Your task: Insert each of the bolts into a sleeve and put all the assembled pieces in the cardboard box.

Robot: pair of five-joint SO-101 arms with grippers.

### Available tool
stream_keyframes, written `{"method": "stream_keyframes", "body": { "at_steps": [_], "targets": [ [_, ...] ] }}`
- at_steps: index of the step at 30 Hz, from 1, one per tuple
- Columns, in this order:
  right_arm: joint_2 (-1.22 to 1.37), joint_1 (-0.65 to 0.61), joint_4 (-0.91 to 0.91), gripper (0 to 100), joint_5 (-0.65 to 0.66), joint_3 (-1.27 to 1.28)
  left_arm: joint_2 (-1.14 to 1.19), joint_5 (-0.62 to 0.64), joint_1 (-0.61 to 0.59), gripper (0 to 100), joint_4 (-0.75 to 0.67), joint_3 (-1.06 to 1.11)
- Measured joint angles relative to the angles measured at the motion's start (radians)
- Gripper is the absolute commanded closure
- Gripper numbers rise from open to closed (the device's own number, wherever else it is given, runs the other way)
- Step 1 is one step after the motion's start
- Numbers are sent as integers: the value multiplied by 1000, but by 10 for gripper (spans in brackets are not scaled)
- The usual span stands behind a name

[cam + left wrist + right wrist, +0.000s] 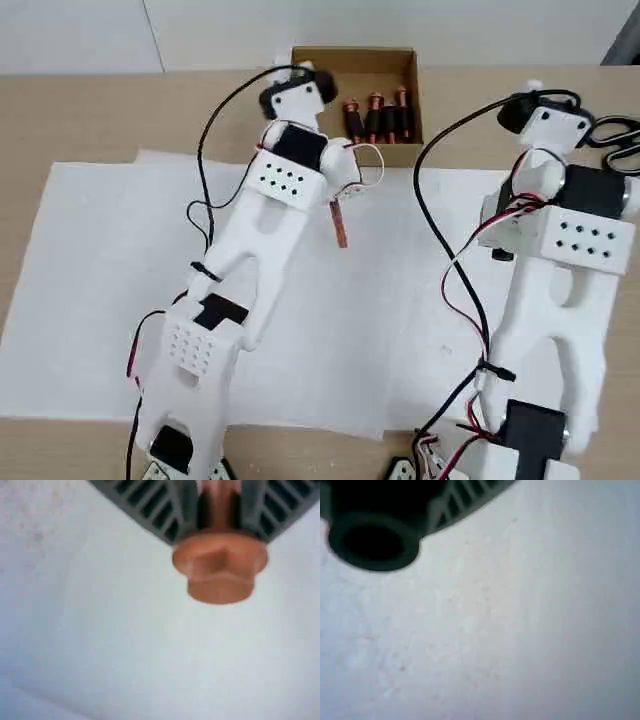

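High view: left gripper (338, 205) clamped on copper bolt (341, 228), hanging over white sheet (100, 260), 6 o'clock of cardboard box (300, 60). The box holds four assembled pieces (378, 115).

Left wrist view: bolt shank mostly hidden between the fingers (145, 510).

Right wrist view: right gripper (390, 502) closed on black sleeve (372, 541); far finger lost in dark.

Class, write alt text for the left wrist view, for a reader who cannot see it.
A copper-coloured bolt, its head nearest the camera, is gripped between the ribbed grey fingers of the left hand. Behind it lies a plain white sheet.
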Motion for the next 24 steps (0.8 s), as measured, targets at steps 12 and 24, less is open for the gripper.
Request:
{"method": "stream_keyframes", "body": {
  "at_steps": [12,24],
  "targets": [
    [0,0,0,992,0,0,12,-623,-100,993,117,80],
    [0,0,0,992,0,43,12,-763,-123,915,115,213]
  ]
}}
